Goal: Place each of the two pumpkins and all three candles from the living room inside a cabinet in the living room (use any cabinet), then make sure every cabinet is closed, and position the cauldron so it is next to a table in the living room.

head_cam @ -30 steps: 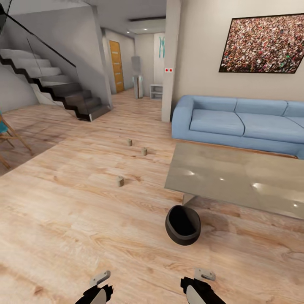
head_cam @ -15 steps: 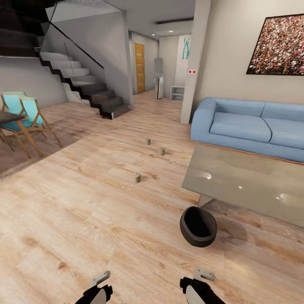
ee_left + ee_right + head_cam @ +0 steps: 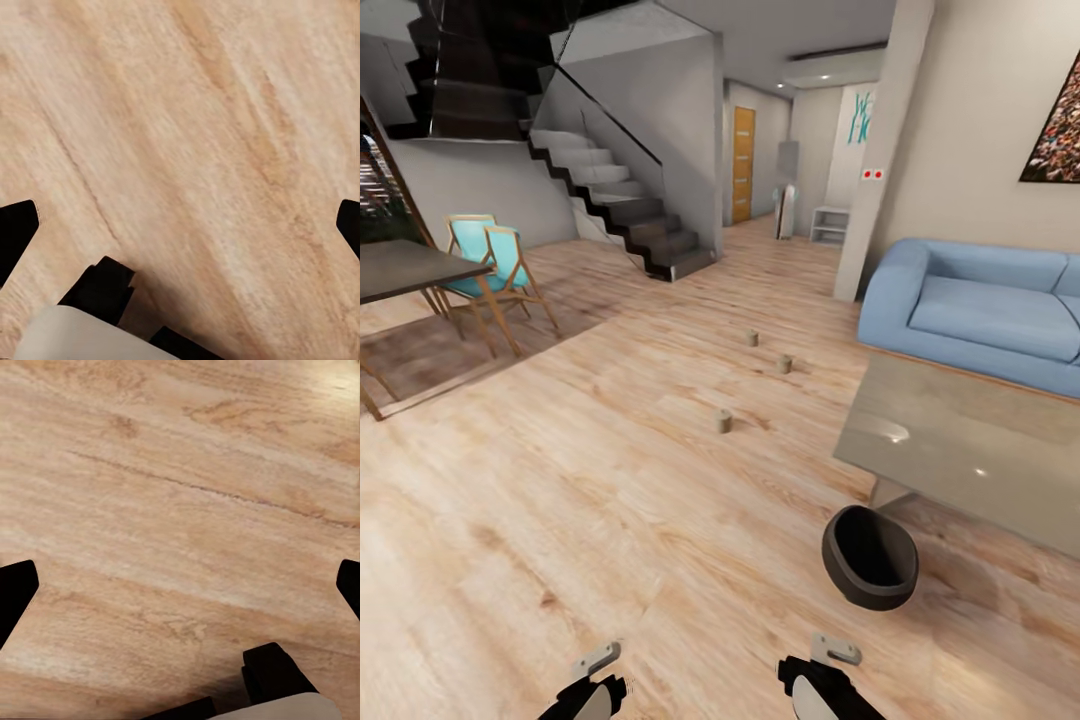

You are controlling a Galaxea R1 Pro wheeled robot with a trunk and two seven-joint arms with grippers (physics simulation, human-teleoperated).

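The wood floor (image 3: 560, 520) is the biggest thing here, and the robot looks to be on its way across it, with both arms tucked low. The stairs (image 3: 630, 210) go up at the back. A blue sofa (image 3: 980, 315) sits by the wall, with a low glass table (image 3: 980, 450) in front of it. A dark dining table (image 3: 410, 265) and blue chairs (image 3: 490, 260) stand off to the side.

The cauldron (image 3: 870, 557) stands upright on the floor just beside the glass table's corner, so that part of the job looks about done.

Three candles (image 3: 724, 421) stand apart on the floor, out in the open and easy to reach.

The left claw (image 3: 180, 225) and right claw (image 3: 180, 585) are both wide open over bare floor and hold nothing, likely since there is nothing near to grab yet
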